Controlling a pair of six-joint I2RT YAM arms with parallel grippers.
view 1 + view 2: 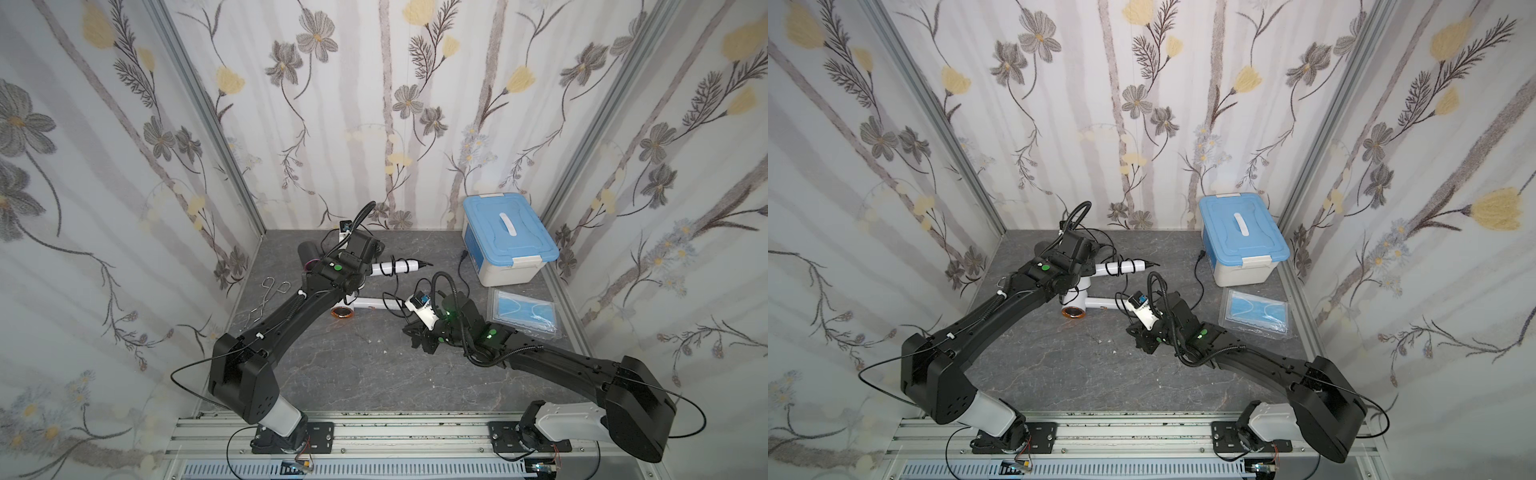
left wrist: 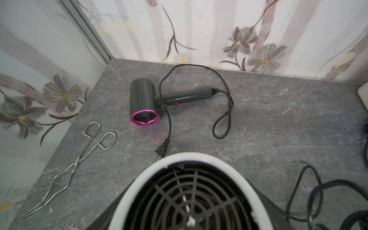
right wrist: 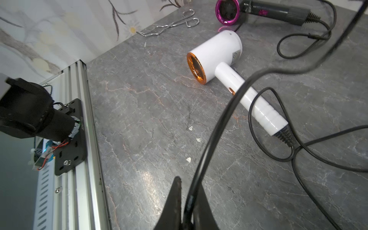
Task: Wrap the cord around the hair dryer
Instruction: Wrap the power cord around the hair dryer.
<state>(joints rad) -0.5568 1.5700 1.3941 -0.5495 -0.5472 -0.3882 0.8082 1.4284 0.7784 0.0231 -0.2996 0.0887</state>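
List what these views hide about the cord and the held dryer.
- Held white dryer: wraps on its handle are too small to count in both top views; the left wrist view shows only its rear vent.
- Cord in the right gripper: runs off the right wrist view's edge, so its far end is unseen there.
- Gray dryer: largely behind the left arm in a top view.
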